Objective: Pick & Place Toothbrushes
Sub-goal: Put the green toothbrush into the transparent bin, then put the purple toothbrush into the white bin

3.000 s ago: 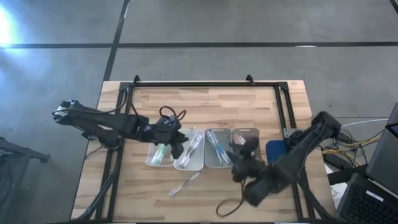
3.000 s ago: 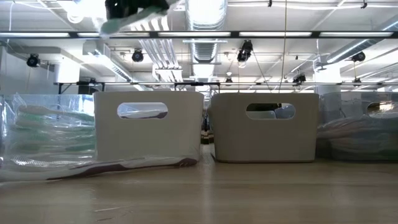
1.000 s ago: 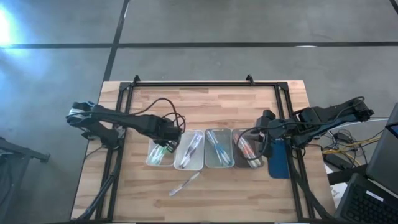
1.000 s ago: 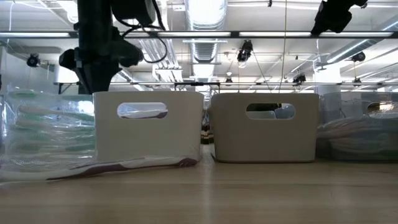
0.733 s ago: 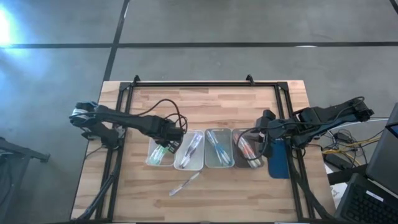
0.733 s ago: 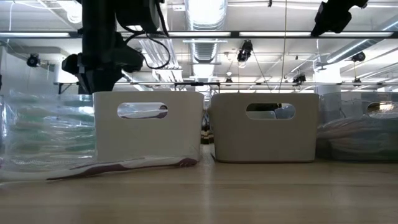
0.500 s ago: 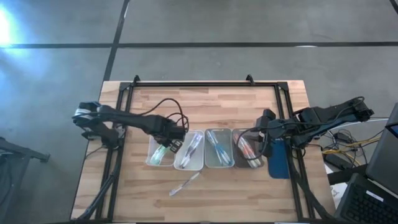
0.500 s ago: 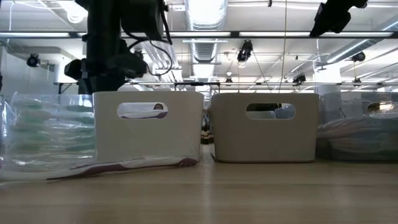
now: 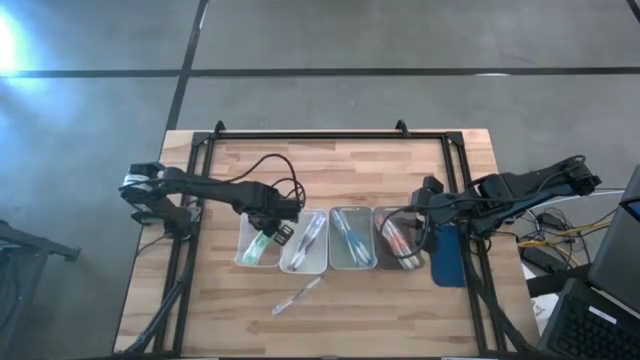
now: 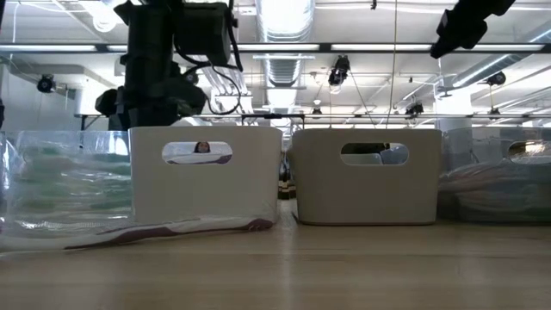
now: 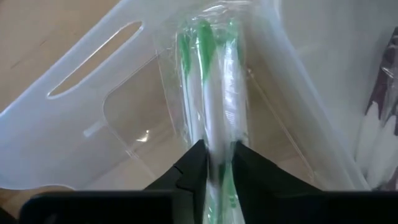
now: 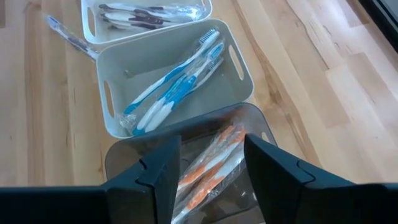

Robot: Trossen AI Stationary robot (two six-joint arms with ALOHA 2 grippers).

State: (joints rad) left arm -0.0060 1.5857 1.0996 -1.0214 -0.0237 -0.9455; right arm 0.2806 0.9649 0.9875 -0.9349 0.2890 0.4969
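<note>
**Both grippers poised over the end trays**

The left gripper [image 11: 217, 163] hung directly above the leftmost clear tray [image 11: 93, 124]. In its wrist view the two dark fingers [image 11: 193, 171] sat close on either side of the green wrapped toothbrushes [image 11: 211, 93], whose bundle ran straight out ahead of the gripper along the tray floor. Whether the fingers pinched the wrapping or merely flanked it could not be told. Just past that tray's far wall lay the dark-handled toothbrushes [image 11: 379, 130] of the neighbouring tray.

The right gripper [image 12: 211, 165] had its fingers [image 12: 165, 168] standing wide apart, holding nothing, above the grey tray [image 12: 118, 155]. The orange toothbrushes [image 12: 208, 162] lay between and below them. Beyond came the white tray [image 12: 239, 68] with the blue toothbrushes [image 12: 171, 84], then another tray [image 12: 205, 9] of dark-handled ones.

Only the high view showed the whole row of four trays on the tabletop [image 9: 340, 170], with the left gripper [image 9: 272, 222] at one end, the right gripper [image 9: 412, 228] at the other, and a loose toothbrush [image 9: 297, 295] lying apart in front. The low view showed the trays' end walls [image 10: 207, 176] and the left arm [image 10: 159, 69] above them, but hid the contents of the middle two.
</note>
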